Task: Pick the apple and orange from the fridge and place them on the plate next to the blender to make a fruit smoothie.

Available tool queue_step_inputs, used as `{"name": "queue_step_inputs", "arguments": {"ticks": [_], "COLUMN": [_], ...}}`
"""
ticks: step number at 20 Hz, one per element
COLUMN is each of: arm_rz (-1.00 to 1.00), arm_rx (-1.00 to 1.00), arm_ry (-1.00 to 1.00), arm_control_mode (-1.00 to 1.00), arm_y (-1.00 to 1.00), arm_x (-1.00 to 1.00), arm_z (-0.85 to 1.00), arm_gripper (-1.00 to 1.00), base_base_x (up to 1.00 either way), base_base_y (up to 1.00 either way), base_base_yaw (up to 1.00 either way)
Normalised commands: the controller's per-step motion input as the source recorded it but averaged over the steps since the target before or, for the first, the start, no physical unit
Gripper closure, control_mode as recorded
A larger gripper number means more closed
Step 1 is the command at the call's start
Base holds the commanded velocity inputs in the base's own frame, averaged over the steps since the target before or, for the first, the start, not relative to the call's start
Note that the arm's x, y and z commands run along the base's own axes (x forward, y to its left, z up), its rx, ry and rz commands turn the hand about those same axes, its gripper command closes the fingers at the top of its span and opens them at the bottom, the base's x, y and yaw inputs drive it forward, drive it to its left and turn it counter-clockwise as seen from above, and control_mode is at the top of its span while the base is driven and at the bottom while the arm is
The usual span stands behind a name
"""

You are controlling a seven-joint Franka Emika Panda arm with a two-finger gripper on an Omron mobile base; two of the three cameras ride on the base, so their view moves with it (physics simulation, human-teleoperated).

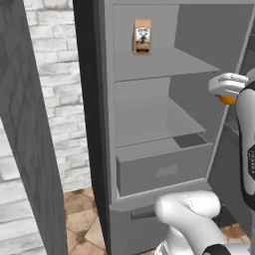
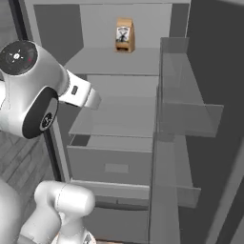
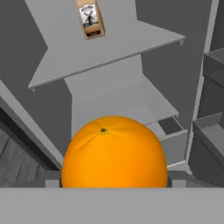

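Orange point(image 3: 113, 153) sits gripped in the jaws, clear of the fridge point(image 3: 109, 83) shelves. Carrying step; next it likely needs the plate.

Nothing readable anywhere. Brown paper bag point(image 1: 142, 36) on the upper shelf point(image 1: 164, 64) of the fridge point(image 1: 102, 124), carrying a pale label with a dark windmill-like emblem, lettering too blurred to make out. Same bag in the right base view point(image 2: 124, 35) and the hand view point(image 3: 90, 19), emblem visible, wording illegible. Faint vertical lettering on the white arm link point(image 1: 247, 149) at far right, too small to read.
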Motion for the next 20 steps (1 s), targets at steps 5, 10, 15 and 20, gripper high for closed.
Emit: {"name": "queue_step_inputs", "arguments": {"ticks": [5, 10, 15, 20], "arm_rz": [0.00, 0.00, 0.00, 0.00], "arm_rx": [0.00, 0.00, 0.00, 0.00], "arm_ry": [0.00, 0.00, 0.00, 0.00], "arm_control_mode": [1.00, 1.00, 1.00, 1.00], "arm_y": [0.00, 0.00, 0.00, 0.00], "arm_x": [0.00, 0.00, 0.00, 0.00], "arm_z": [0.00, 0.00, 0.00, 0.00], "arm_gripper": [1.00, 1.00, 1.00, 1.00], "base_base_x": [-0.96, -0.76, -0.59, -0.22], "base_base_y": [0.00, -0.08, -0.10, -0.55], "base_base_yaw": [-0.43, -0.72, -0.77, -0.73]}}
